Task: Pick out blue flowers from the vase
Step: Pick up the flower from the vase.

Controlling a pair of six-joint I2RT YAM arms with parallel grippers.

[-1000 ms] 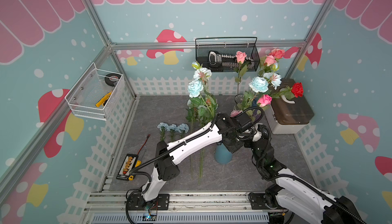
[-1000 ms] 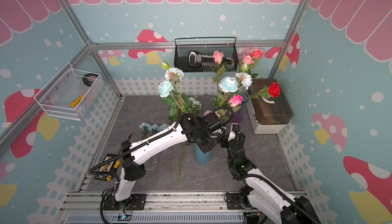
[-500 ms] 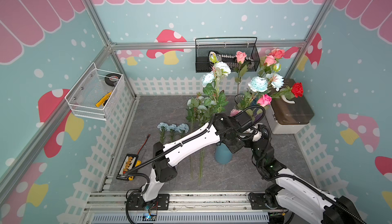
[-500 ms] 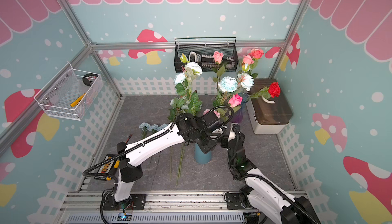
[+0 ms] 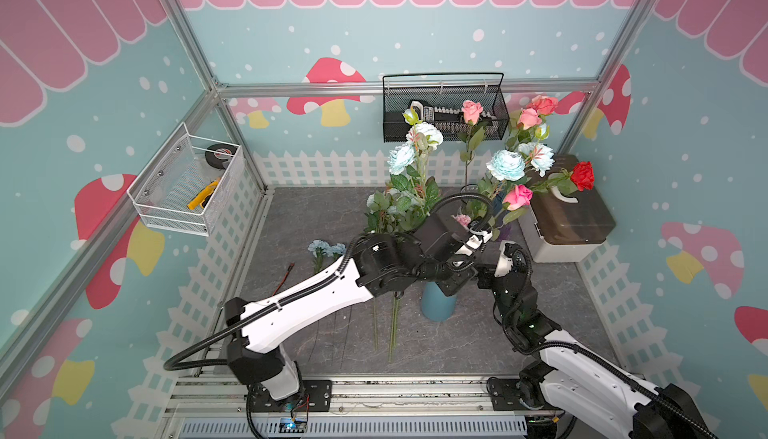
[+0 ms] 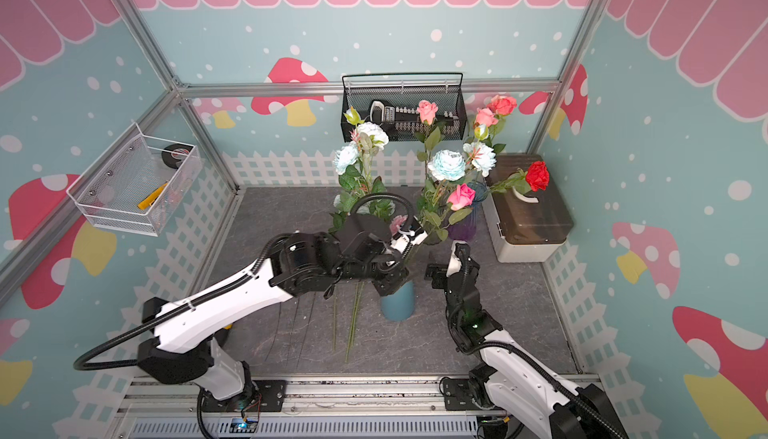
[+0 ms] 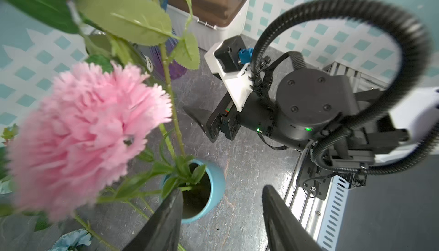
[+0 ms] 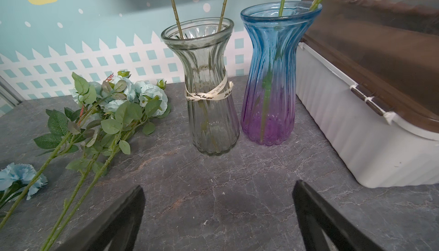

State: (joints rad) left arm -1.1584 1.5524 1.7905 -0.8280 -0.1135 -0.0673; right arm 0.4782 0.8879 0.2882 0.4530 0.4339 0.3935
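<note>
**A:** While the left tool (image 7: 221, 190) hangs over the small blue vase (image 7: 217, 185), its jaws sit partly apart with nothing between them. Right tool (image 8: 218, 185) is low over the counter (image 8: 237, 157), jaws wide, also empty.

**B:** Blue flowers?

**A:** Some are out. A leafy blue bunch (image 8: 123, 95) and blue carnations (image 5: 326, 248) lie flat on the counter on the left arm's side. Further back a tall blue spray (image 5: 424, 135) stands up behind the left arm, and the arm hides whatever holds it. Beyond that, two blue heads (image 5: 505, 165) sit among pink and red roses. Can't tell which vase.

**B:** Risk?

**A:** The spray sways, so it could snag the arm's cable (image 5: 461, 200). The pink carnation (image 7: 83, 128) crowds the left jaws, and a careless reach could drag it out.

**B:** Versus a second ago?

**A:** The left jaws were narrower. The spray leaned further left, then swung up toward the black basket (image 5: 444, 108). The right arm hasn't shifted.
</note>
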